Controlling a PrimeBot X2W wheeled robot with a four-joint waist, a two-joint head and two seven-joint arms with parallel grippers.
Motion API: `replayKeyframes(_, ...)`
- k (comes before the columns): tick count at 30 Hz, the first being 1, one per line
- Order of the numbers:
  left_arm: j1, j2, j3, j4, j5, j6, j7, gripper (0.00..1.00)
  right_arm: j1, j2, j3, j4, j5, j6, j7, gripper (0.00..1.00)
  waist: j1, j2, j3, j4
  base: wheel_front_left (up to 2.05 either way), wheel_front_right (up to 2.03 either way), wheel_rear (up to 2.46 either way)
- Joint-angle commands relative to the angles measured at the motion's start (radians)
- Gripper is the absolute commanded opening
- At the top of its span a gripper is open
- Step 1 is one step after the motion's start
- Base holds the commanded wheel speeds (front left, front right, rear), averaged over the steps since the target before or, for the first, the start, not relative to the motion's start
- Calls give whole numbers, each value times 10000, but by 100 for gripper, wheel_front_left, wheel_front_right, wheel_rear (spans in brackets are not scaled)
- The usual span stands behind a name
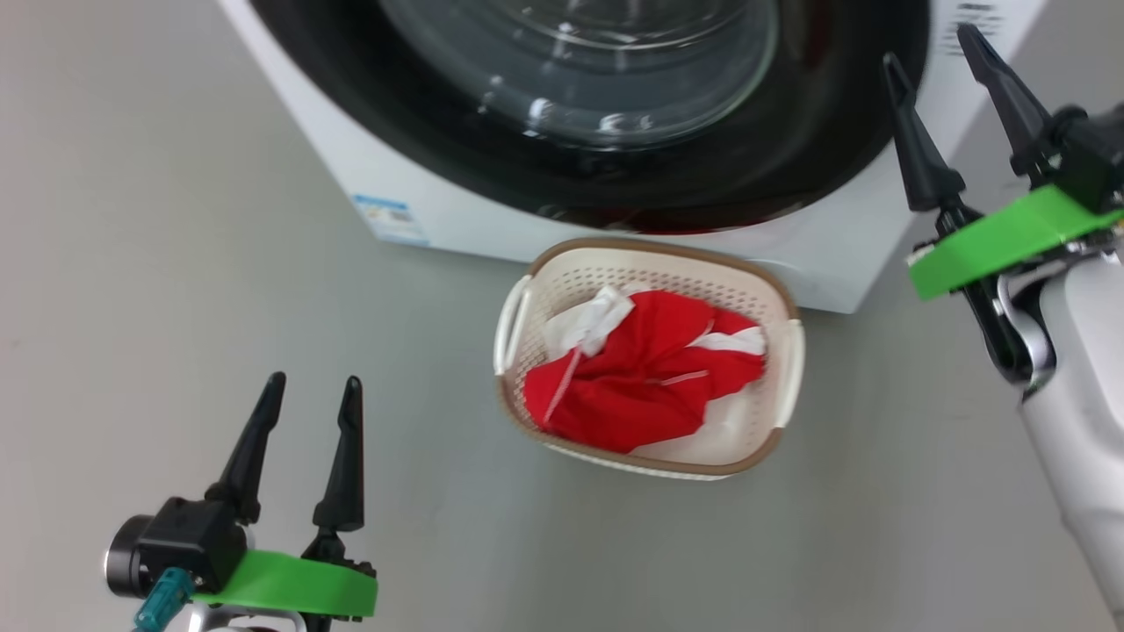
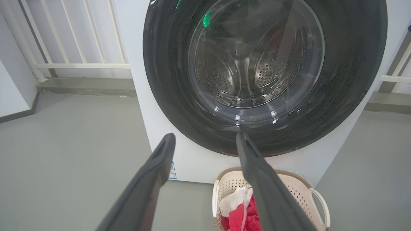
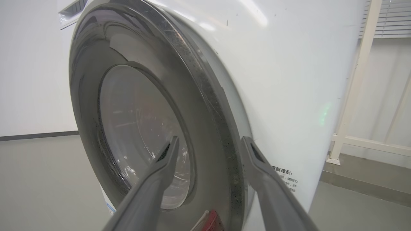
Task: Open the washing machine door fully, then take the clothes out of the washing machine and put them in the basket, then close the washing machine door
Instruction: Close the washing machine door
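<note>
Judging from the head view, nearly everything looks done. The soft red-and-white clothes [image 1: 641, 386] lie heaped in the small cream perforated plastic basket [image 1: 650, 250] with its brown rim. It stands on the grey floor [image 1: 176, 263] just in front of the big white boxy washing machine [image 1: 439, 202]. The round washing machine door [image 1: 790, 149], a glossy black rim around a bulging glass bowl, sits flat against the machine's front. The left gripper [image 1: 314, 379] hovers low and well apart from everything, its two dark fingers spread and empty. The right gripper [image 1: 929, 44] is raised by the door's right edge, fingers likewise apart and holding nothing. Whether a fingertip touches the rim I cannot tell here.

The left wrist view faces the door squarely and adds what the head view cuts off. Through the glass, the perforated steel drum [image 2: 224, 73] shows no garment that I can make out, so the emptying seems complete. The basket, with a strip of red cloth, shows at the bottom behind one finger. A white railing [image 2: 80, 64] stands off to the side.

The right wrist view looks along the door from its edge, an angle neither other view gives. The black rim lies close on the white front panel with no gap I can see, and it runs up between the spread fingers without being gripped. Whether the latch has caught cannot be told. At most a firm press on the door seems left.
</note>
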Motion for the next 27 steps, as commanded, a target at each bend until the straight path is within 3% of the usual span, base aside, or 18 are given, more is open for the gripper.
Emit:
replayKeyframes(1, -182, 122, 376, -199, 20, 91, -91, 100, 259, 3, 39, -388, -76, -11, -51, 100, 0, -1, -379, -519, 0, 0, 0)
replayKeyframes(12, -26, 122, 813, -321, -330, 80, -91, 100, 2272, 600, -696, -2245, -714, -11, -51, 100, 0, -1, -1308, -2408, 0, 0, 0)
replayKeyframes(27, 986, 122, 1377, -791, -260, 201, -91, 100, 4925, 839, -1394, -3605, -1009, -11, -51, 100, 0, -1, -2696, -3690, 0, 0, 0)
